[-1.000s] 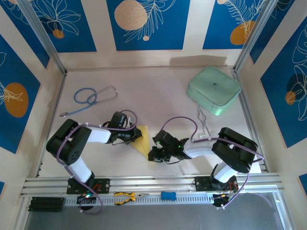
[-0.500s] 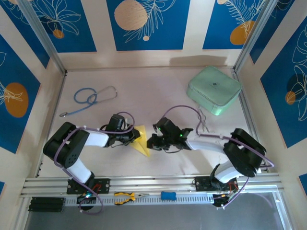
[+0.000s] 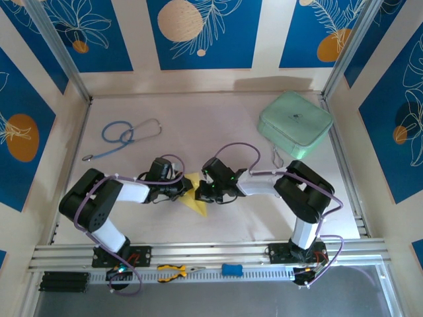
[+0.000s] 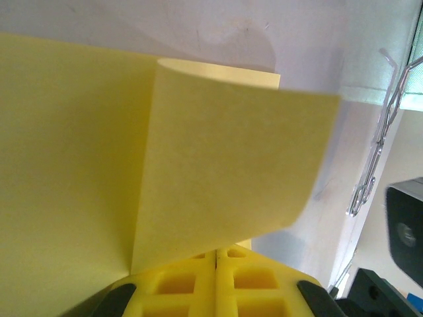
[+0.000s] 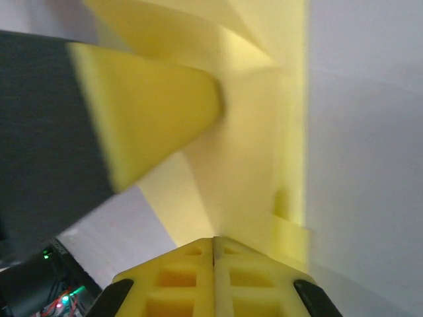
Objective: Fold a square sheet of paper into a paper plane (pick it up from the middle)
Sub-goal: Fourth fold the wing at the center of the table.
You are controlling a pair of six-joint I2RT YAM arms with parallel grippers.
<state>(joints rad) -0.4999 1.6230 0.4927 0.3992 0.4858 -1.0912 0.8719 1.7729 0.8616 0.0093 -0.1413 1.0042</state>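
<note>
Pale matte table [image 3: 218, 125], thin yellow sheet of paper [image 4: 225, 172], flap curled.

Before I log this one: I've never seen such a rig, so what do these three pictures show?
Two robot arms are bolted at the near edge of a table. The wide picture is from an overhead camera; the close-ups are from wrist cameras. The left end effector is shut and seems to pinch a partly folded yellow paper, lifting a flap. The right end effector is shut, its tips at the paper. A stethoscope and a mint-green case lie on the table; yellow-handled pliers sit on the front rail.
</note>
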